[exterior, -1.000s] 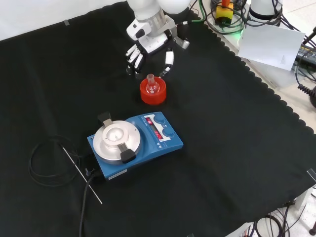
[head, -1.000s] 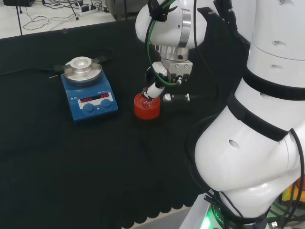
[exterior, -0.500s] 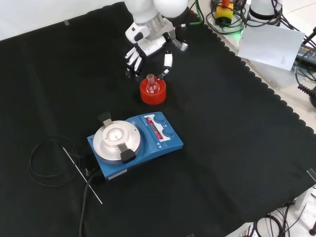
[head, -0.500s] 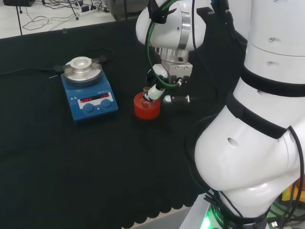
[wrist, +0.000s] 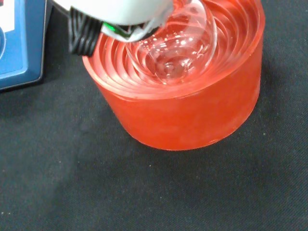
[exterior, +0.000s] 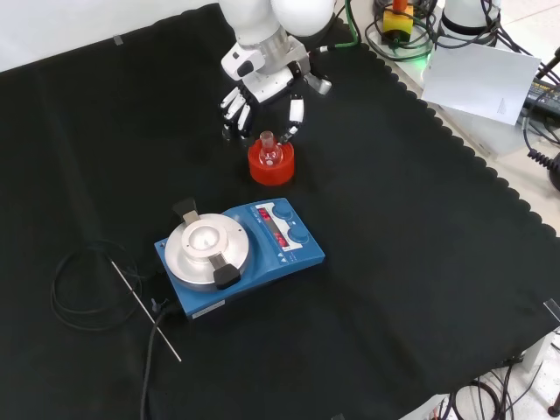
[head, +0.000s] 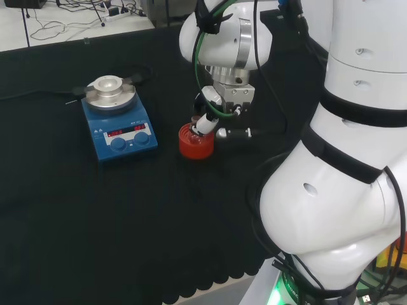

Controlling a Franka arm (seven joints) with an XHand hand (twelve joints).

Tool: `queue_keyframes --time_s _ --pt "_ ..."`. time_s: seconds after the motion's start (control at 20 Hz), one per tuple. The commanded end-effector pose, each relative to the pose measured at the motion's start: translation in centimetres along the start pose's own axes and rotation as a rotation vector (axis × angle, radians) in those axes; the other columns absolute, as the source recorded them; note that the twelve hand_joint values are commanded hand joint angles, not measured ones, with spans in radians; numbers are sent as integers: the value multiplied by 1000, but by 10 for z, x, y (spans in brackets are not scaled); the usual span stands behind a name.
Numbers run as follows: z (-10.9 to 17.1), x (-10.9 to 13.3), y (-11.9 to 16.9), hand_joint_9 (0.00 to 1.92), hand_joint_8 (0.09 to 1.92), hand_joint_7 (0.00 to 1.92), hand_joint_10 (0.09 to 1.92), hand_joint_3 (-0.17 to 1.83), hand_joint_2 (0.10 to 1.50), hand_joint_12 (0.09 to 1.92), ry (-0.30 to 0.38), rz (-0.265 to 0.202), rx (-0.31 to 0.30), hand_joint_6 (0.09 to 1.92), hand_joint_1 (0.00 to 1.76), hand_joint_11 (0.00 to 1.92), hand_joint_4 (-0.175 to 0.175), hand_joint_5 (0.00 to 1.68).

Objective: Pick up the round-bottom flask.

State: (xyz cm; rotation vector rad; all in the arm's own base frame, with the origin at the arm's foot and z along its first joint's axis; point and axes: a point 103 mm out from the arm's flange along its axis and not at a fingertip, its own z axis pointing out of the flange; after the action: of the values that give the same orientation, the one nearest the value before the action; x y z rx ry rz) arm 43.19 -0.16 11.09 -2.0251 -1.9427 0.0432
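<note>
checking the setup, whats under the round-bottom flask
A red ribbed stand on the black cloth cradles the flask. Through the glass its ribs show; the cloth beneath the stand is covered.

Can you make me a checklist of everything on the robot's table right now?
Surface: black cloth, bare over most of it.
Job's things: clear round-bottom flask sits upright in its red ribbed stand, not lifted yet.
Clutter: blue hotplate with a silver top, in front of the stand in the front view; a thin rod lies beside it.
Hand: hand is open, fingers spread close around the flask's neck.
Cables: black cable coiled by the hotplate.
Surroundings: white paper and wires past the cloth's edge.
</note>
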Motion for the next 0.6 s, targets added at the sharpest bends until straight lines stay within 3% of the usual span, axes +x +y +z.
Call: queue_keyframes --time_s 0.05,0.2,0.3,0.35,0.55,0.6 --pt "-1 1 1 514 705 312 687 737 605 1380 -17 -2 -11 749 1009 250 -73 801" --pt "-2 1 1 536 705 329 676 741 606 1368 -32 -2 -27 762 1020 276 -89 905" --pt "-3 2 1 563 712 351 669 577 729 1360 -42 -1 -45 806 1075 306 27 1060" --pt "-4 2 0 575 710 360 661 518 767 1354 -54 0 -52 803 1090 317 59 1106" --pt "-11 3 -1 631 692 406 619 634 695 1329 -59 3 -62 774 1137 369 39 1206" --pt "-15 4 -2 646 692 421 615 675 673 1321 -58 4 -61 785 1145 391 19 1213"
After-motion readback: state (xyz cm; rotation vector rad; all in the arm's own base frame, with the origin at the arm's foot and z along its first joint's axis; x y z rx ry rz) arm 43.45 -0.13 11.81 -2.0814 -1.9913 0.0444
